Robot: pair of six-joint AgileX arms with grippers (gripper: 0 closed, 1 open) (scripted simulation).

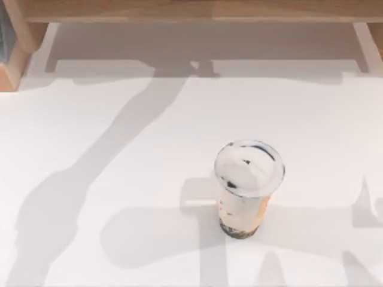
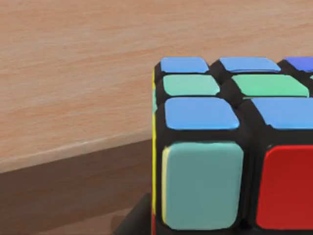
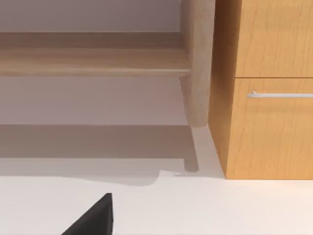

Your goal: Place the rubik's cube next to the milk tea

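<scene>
The milk tea point(image 1: 245, 185), a tall clear cup with a whitish lid and dark pearls at its base, stands upright on the white table, right of centre and towards the front. The rubik's cube point(image 2: 230, 147) sits very close in the left wrist view, showing blue, green, pale teal and red stickers on black edges. My left gripper is shut on it, with one dark finger point(image 2: 139, 220) against the cube's side. Behind the cube lies a wooden surface. A dark part of my right gripper point(image 3: 93, 220) hangs over the white table.
A wooden shelf point(image 1: 191, 11) runs along the table's back edge, with a wooden post point(image 3: 198, 58) and a drawer cabinet point(image 3: 269, 88) in the right wrist view. Arm shadows cross the table's left and front.
</scene>
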